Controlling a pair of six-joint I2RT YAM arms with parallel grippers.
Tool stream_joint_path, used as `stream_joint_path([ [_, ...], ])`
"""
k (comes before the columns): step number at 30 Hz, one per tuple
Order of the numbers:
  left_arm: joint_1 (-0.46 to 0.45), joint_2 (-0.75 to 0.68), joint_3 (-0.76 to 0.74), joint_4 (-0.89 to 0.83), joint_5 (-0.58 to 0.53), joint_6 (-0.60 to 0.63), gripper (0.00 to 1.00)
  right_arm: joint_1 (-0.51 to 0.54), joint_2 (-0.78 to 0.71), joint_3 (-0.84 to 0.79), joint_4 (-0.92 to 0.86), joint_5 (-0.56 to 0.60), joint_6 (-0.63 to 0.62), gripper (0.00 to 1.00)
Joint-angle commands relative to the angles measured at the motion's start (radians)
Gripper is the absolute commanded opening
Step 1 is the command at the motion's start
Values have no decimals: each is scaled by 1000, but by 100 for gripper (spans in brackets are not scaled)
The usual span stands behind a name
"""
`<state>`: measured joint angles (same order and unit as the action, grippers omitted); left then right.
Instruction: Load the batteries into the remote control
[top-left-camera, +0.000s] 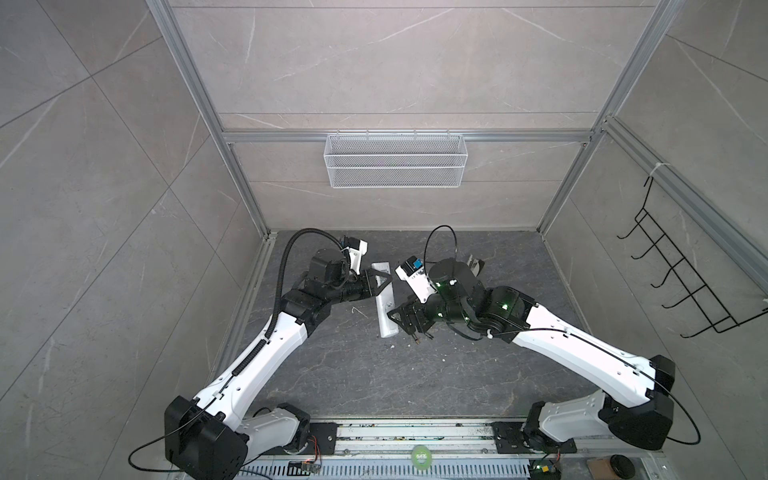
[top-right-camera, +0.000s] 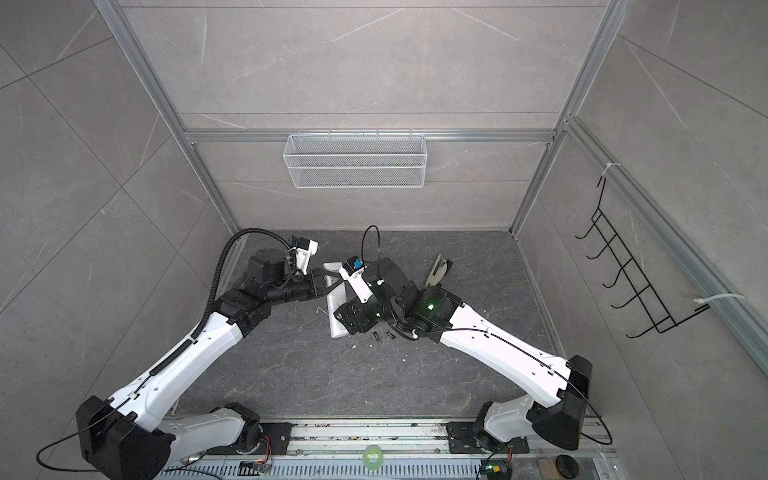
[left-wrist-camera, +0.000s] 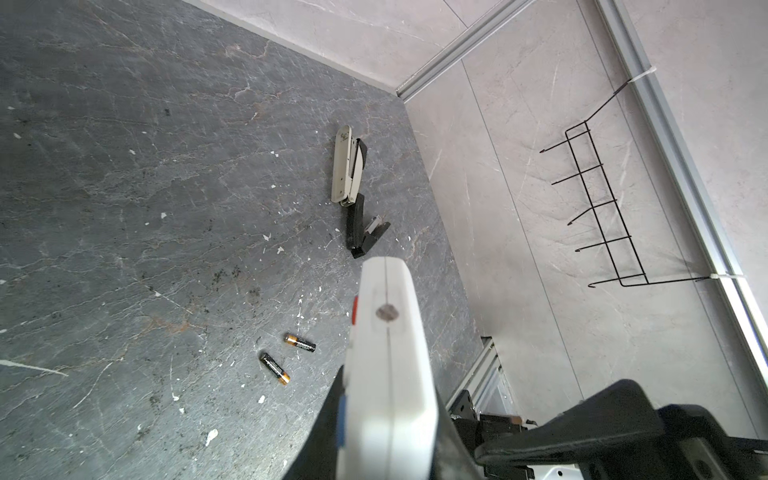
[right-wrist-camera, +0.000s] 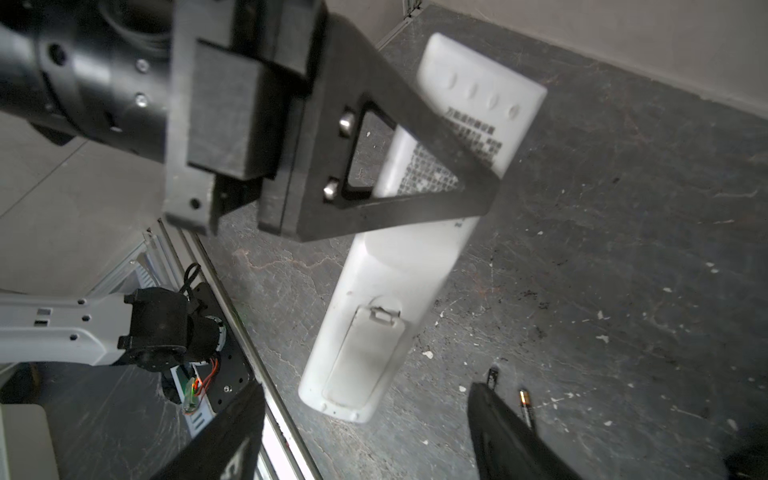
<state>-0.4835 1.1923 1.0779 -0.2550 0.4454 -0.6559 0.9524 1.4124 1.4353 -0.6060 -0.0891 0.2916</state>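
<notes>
Remote control (right-wrist-camera: 386, 266), battery cover (right-wrist-camera: 365, 353) closed, sits clamped in my left gripper (right-wrist-camera: 482, 195); my right gripper (right-wrist-camera: 365, 390) spreads wide and empty beside its end, batteries (left-wrist-camera: 300, 343) loose on the table (left-wrist-camera: 124, 208).

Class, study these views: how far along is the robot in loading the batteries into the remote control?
Done: the left hand grips the remote control, back showing. In hand: the right hand, open, sits by the battery cover, which is closed. Left: open the cover, pick up both batteries lying loose on the table, and insert them.
</notes>
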Motion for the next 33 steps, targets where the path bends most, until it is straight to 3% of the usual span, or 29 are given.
stream_joint_path([
  [1, -8, -42, 1, -4, -57, 12, 0, -10, 38, -23, 60, -39, 109, 78],
  [4, -16, -43, 1, -20, -89, 22, 0, -20, 54, -47, 103, -61, 133, 77],
  [16, -50, -17, 35, -62, -167, 59, 0, -45, 103, -71, 173, -121, 157, 61],
  [33, -51, -13, 27, -12, -119, 27, 0, -64, 104, -123, 236, -186, 185, 50],
])
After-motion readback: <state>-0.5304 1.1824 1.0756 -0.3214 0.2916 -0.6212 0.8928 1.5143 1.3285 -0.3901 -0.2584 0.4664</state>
